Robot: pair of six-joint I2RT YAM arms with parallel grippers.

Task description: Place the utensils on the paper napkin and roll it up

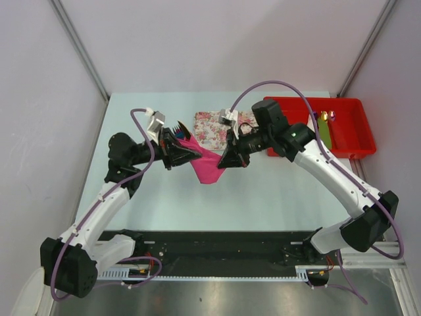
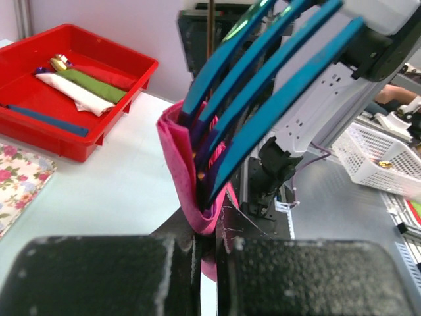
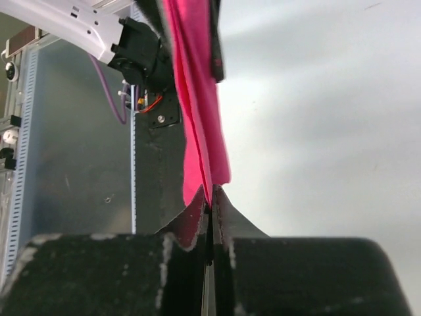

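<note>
Left wrist view: the left gripper (image 2: 209,234) squeezes the pink napkin (image 2: 174,151) tight (a blue fork (image 2: 263,85) sticks out of its fold). The right gripper (image 3: 210,201) pinches the other end.

Both arms are extended forward and bent inward, with the wrists angled toward each other. The left gripper (image 1: 195,156) and right gripper (image 1: 223,161) are held near each other, fingers pressed closed.

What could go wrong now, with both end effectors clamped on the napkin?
The pink napkin hangs between the left end effector and right end effector; pulling apart could tear the thin sheet.
The blue fork sticks far out of the loose fold and may slide free.
The right one pinches just a tip, so it might slip.
</note>
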